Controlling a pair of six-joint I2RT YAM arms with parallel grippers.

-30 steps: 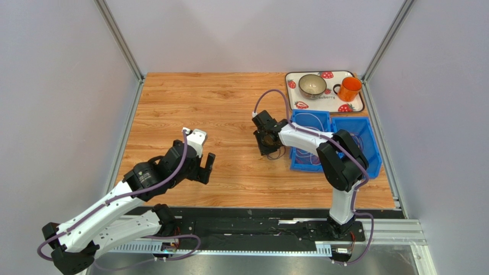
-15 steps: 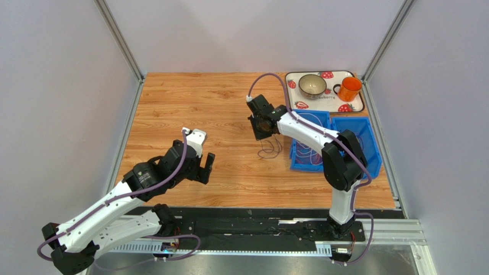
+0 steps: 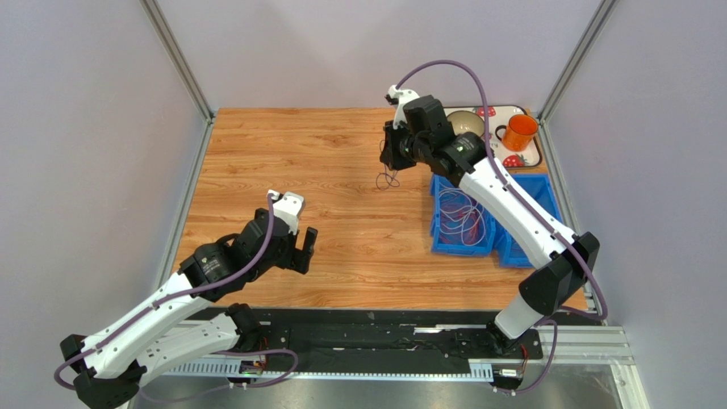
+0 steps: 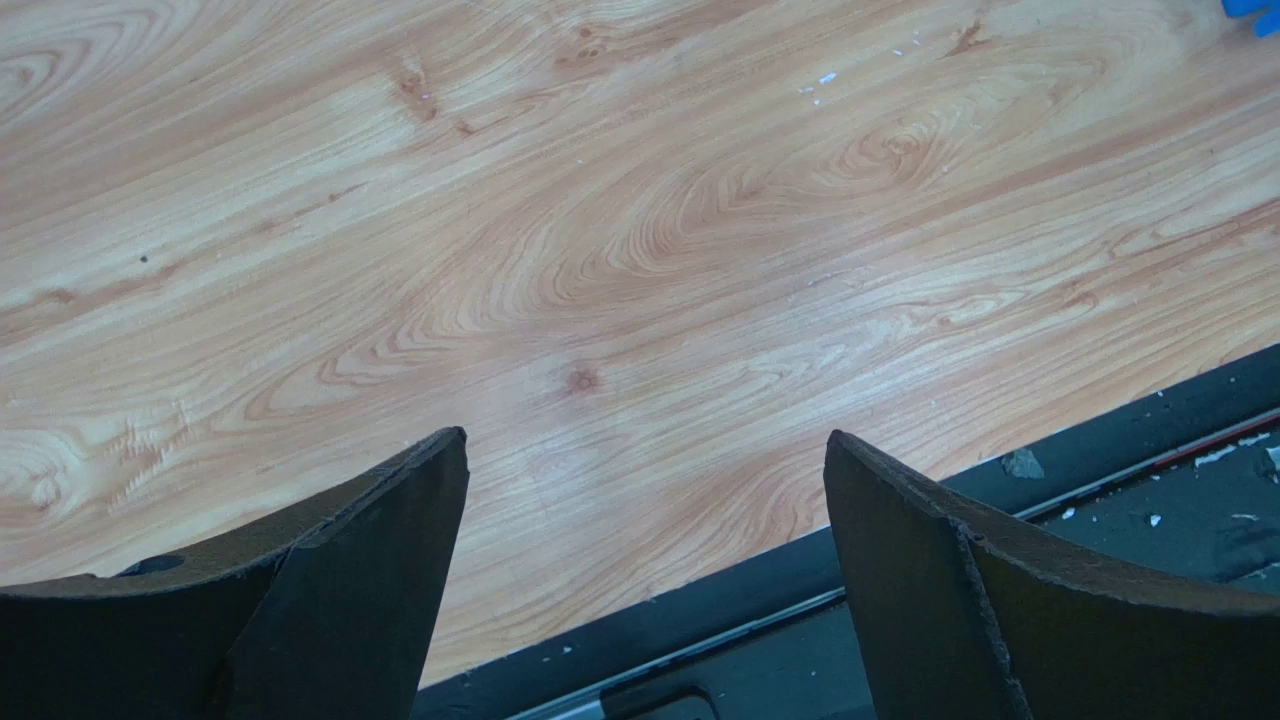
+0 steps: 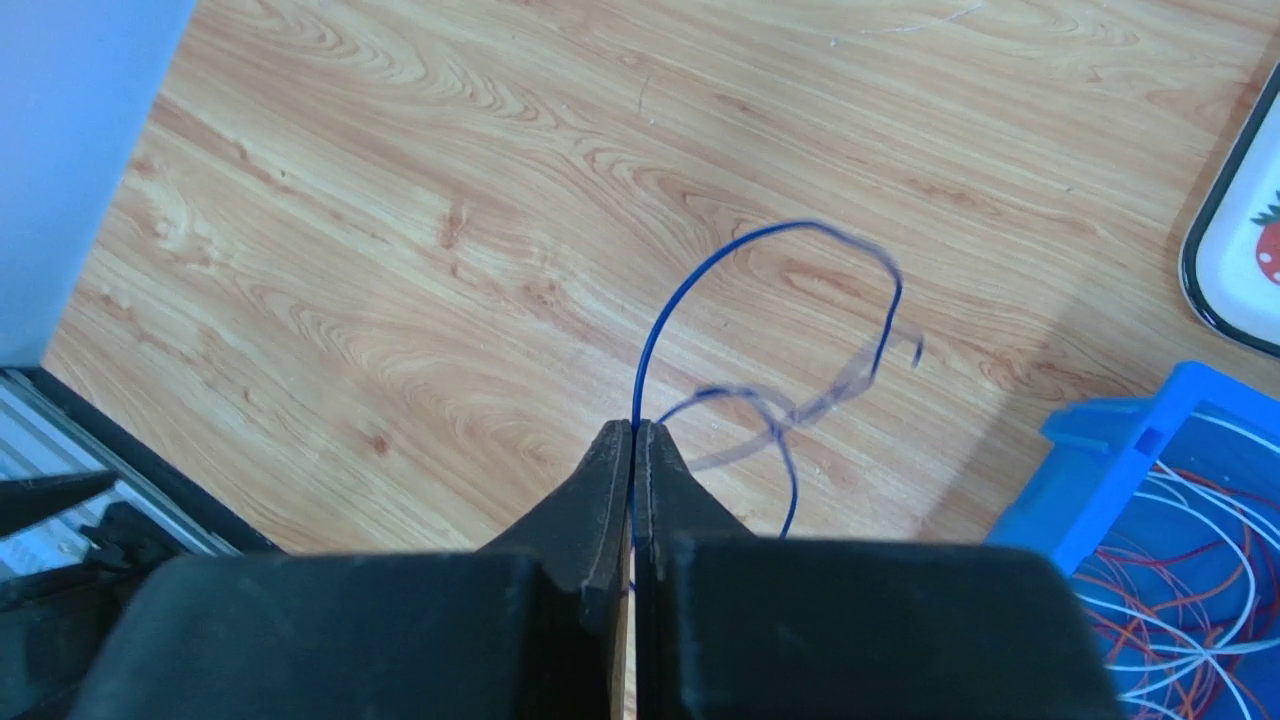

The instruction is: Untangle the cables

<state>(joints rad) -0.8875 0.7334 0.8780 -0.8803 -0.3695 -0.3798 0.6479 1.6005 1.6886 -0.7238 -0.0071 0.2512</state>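
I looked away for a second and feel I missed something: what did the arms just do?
The right gripper shut on a thin wire beside the blue bin, lifted it clear and swung it toward the far side of the table, where it dangles. The left gripper stayed open and still; the other cables stayed in the bin.

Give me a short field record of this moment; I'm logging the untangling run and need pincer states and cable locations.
left pincer: open, empty, over the table
right pincer: shut on one thin blue wire, high above the table
held wire: hangs in a loose loop, apart from the blue bin
other cables: white and orange-red loops in that bin
tray: far right corner, orange mug on it
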